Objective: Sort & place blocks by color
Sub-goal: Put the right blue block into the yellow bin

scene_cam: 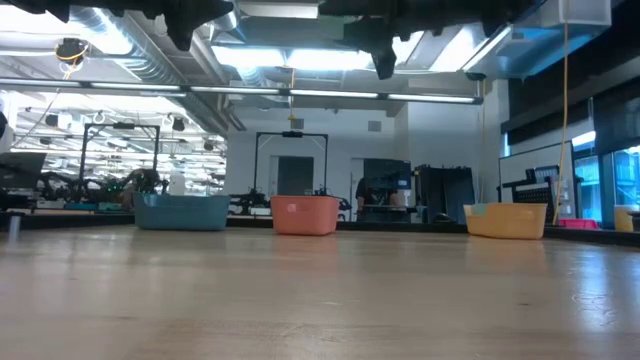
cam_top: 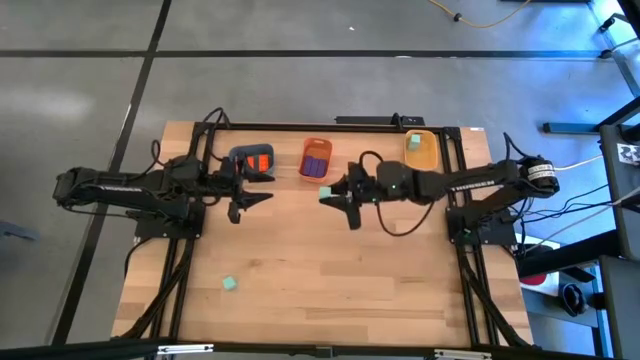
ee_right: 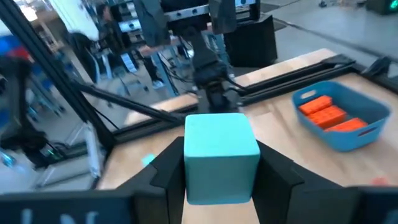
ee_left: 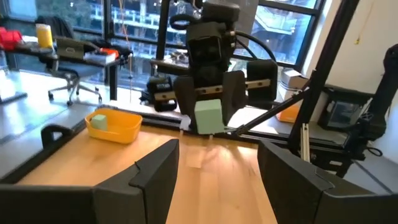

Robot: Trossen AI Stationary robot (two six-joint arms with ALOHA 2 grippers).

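My right gripper [cam_top: 332,194] hangs over the table's middle, pointing toward the left edge, shut on a mint-green cube [ee_right: 221,155]. My left gripper [cam_top: 262,190] faces it from the left and is partly open, its fingers [ee_left: 155,177] touching nothing. The blue-grey tray [cam_top: 252,160] holds orange-red bricks [ee_right: 328,116]. Purple bricks lie in the orange tray [cam_top: 316,158]. A mint cube [ee_left: 98,121] sits in the yellow tray [cam_top: 420,148]. Another mint cube [cam_top: 230,284] lies loose on the table near the front left. My right gripper pinches the mint-green cube [ee_left: 208,115] between its two fingers, one on each opposite side face [ee_right: 189,165]. The fingers come roughly level from the table's right side. The cube is lifted clear of the table and sits upright, its front face sticking out past the fingertips.
The three trays [scene_cam: 304,214] stand in a row along the table's far edge. Bare wood spreads over the middle and near half of the table [cam_top: 330,280]. Dark frame rails run along both sides. The room beyond holds desks, chairs and equipment.
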